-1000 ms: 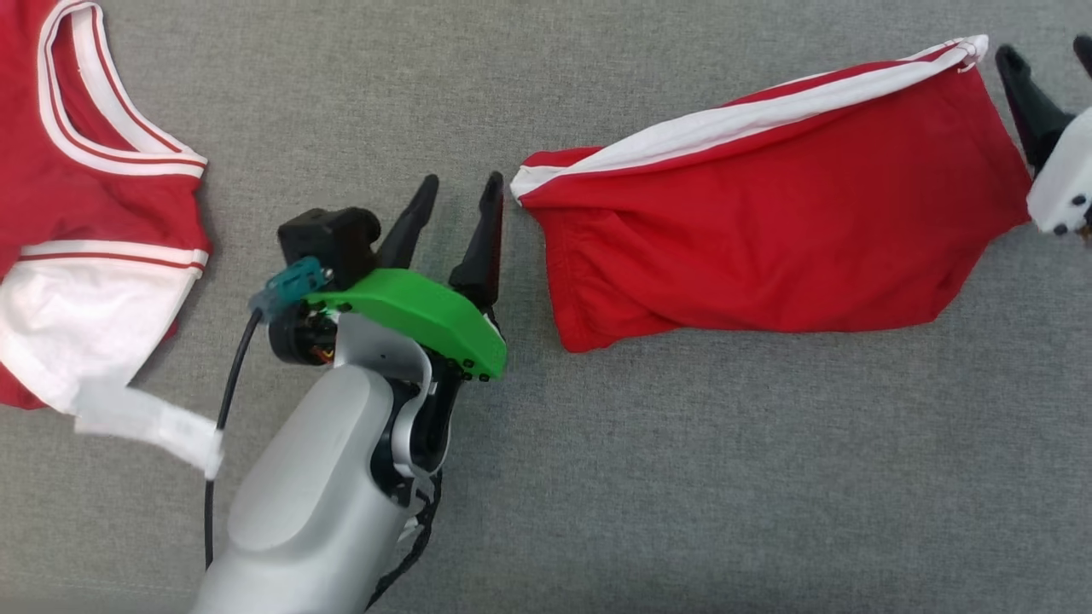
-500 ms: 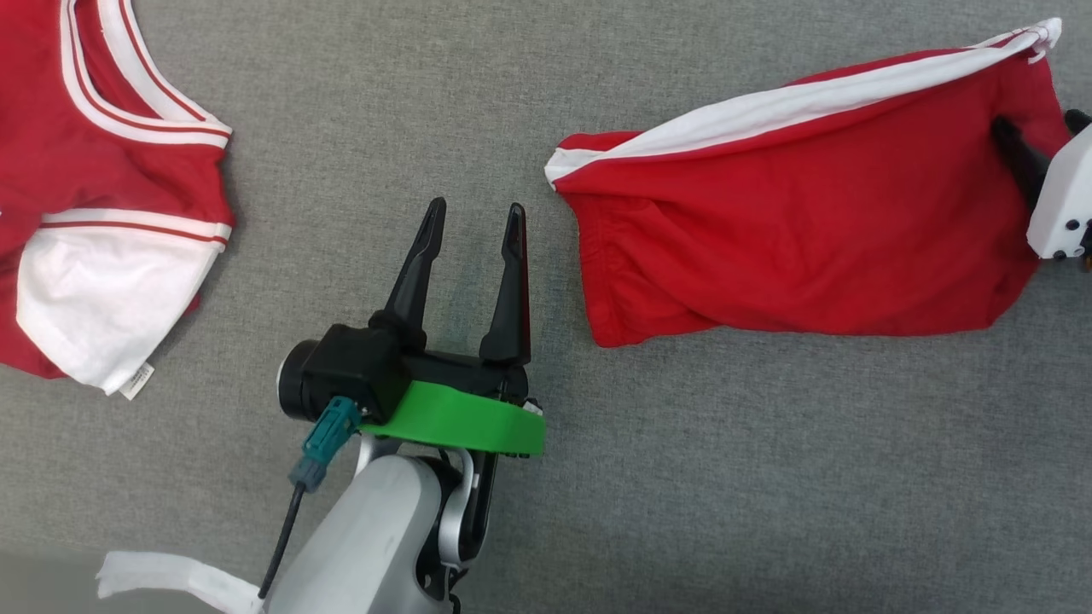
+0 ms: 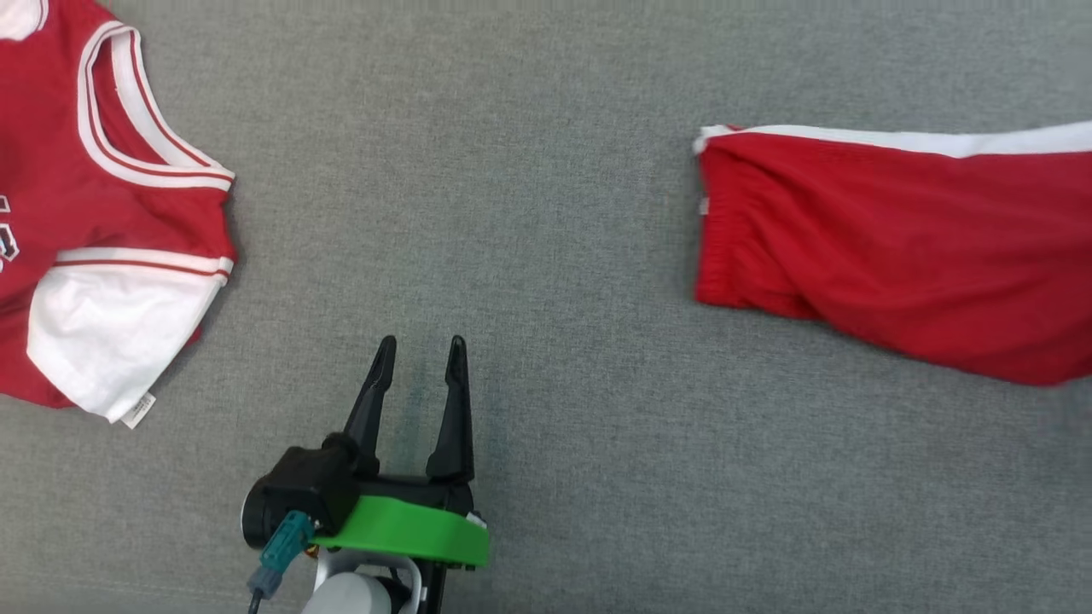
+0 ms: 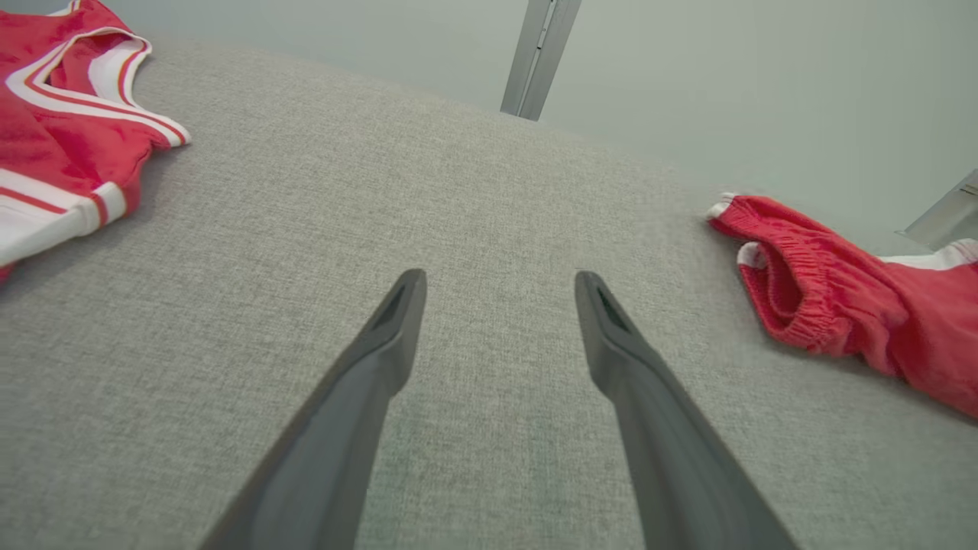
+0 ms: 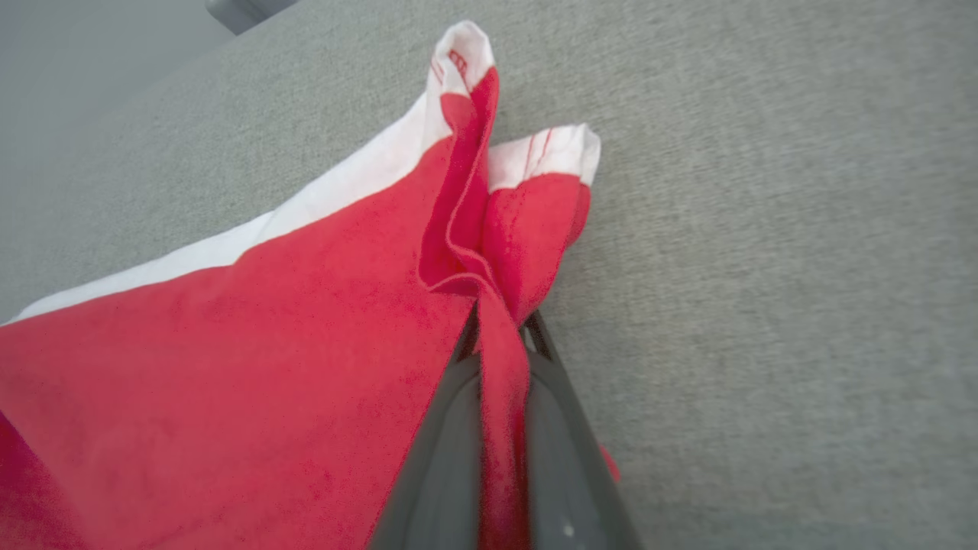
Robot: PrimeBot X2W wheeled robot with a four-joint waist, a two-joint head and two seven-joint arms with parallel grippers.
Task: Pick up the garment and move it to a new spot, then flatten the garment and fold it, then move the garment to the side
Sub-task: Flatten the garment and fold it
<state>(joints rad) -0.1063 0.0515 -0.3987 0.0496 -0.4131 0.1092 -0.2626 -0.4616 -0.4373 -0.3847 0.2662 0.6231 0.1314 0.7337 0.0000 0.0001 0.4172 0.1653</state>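
The garment is a pair of red shorts (image 3: 896, 247) with a white side stripe, lying stretched at the right of the grey cloth surface and running off the head view's right edge. In the right wrist view my right gripper (image 5: 500, 325) is shut on a bunched fold of the shorts (image 5: 229, 367) near the hem. My left gripper (image 3: 421, 345) is open and empty low in the head view, far left of the shorts. In the left wrist view the elastic waistband end of the shorts (image 4: 840, 305) lies to the right of my open left gripper (image 4: 500, 283).
A red and white jersey (image 3: 85, 213) lies at the left edge, also at the upper left of the left wrist view as the jersey (image 4: 53, 137). Bare grey surface (image 3: 546, 213) spreads between the two garments.
My right gripper went from open beside the hem to shut on it, and the shorts slid to the right. My left gripper drew back toward me, still open. The view shifted a little.
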